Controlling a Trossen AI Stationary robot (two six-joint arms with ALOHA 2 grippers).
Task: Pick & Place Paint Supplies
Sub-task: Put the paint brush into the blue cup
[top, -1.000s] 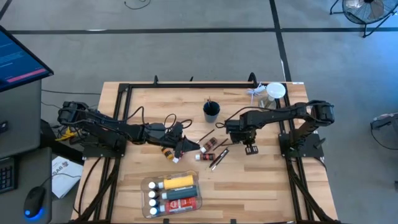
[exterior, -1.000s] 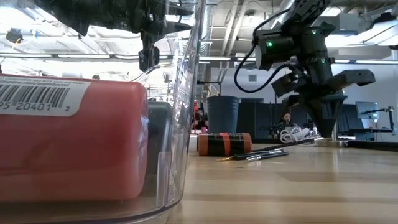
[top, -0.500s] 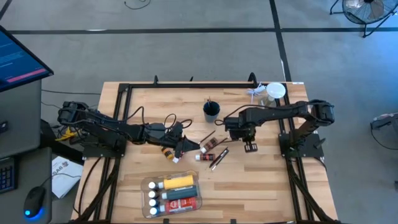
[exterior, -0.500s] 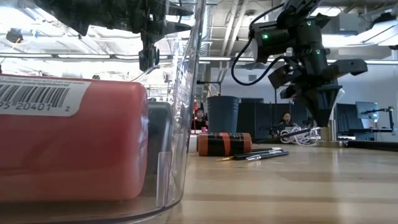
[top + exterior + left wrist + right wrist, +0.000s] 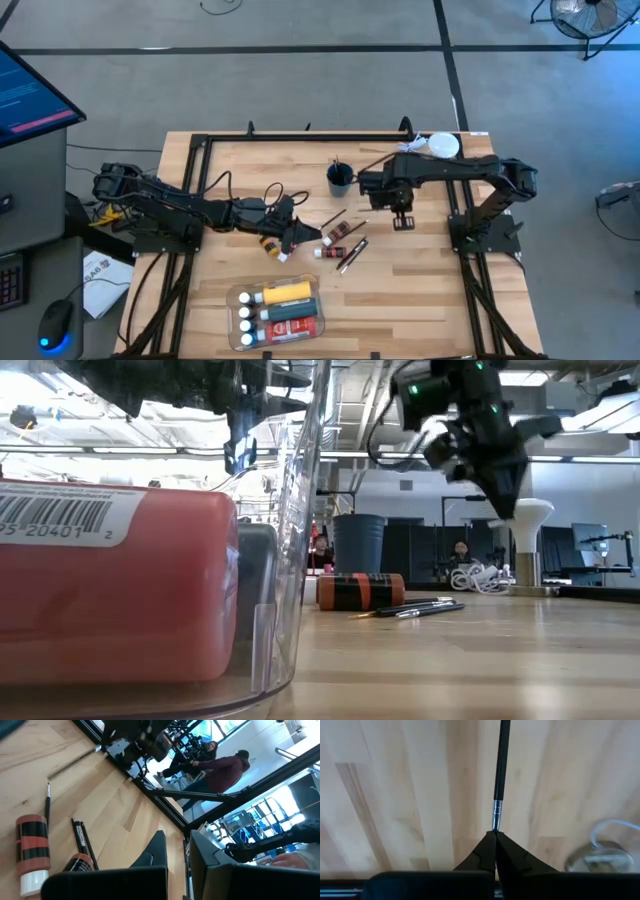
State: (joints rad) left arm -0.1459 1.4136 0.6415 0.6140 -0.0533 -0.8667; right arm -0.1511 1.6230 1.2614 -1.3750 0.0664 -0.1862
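Pinching a thin dark-handled brush (image 5: 500, 770) by its metal ferrule, the right gripper (image 5: 402, 219) is hanging above the wooden table (image 5: 430, 290) beside the dark cup (image 5: 340, 180); that slim, smooth stick is risking pivoting or slipping free. The left gripper (image 5: 297, 234) is waiting pressed together near the loose paint tubes (image 5: 335, 250).

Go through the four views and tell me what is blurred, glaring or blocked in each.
High view: evenly lit, sharp. Low view: the clear tray and red tube loom blurred up close, bright ceiling lights behind. Left wrist view: blown-out windows, soft focus on the left gripper. Right wrist view: right gripper shut on a brush, table grain slightly soft.
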